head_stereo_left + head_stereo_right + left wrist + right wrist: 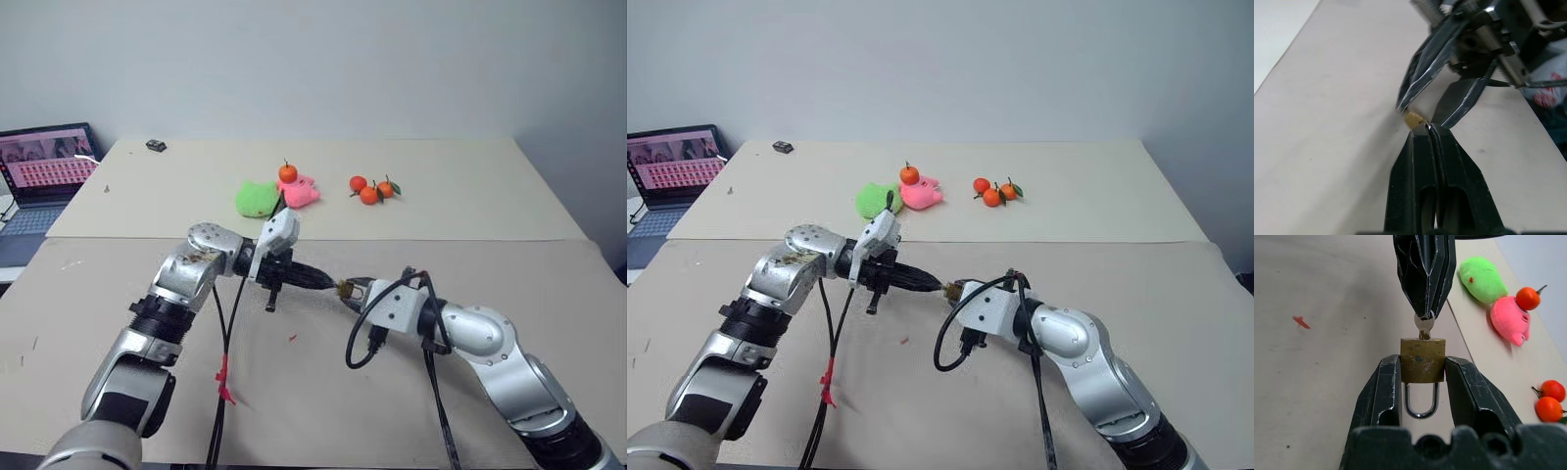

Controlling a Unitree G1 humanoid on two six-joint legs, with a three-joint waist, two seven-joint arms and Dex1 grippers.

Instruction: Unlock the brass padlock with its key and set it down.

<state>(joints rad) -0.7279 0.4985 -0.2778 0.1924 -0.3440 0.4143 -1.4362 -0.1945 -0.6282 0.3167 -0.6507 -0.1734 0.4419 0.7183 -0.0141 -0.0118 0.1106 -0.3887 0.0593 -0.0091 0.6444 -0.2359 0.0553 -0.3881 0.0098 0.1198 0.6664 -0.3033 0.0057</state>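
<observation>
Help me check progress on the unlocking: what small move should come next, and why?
Probably turn the key: the left gripper is shut on its head, its blade sits in the brass padlock, which the right gripper clamps by its sides, and the shackle looks seated at both ends.

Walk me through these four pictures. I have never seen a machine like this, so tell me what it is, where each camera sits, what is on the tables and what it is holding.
This is a two-armed humanoid robot; each arm ends in a gripper of two black fingers. The two wide pictures come from cameras in its head, looking down over its arms. The two close pictures come from cameras on its wrists.

The right gripper clamps a small brass padlock by its sides, shackle pointing back toward the wrist. The left gripper is shut on a silvery key that sits in the lock's keyhole. Both are held above the near table.

On the far table lie a green plush toy, a pink plush toy with a mandarin on it, and three more mandarins. A laptop stands open at the far left.
</observation>
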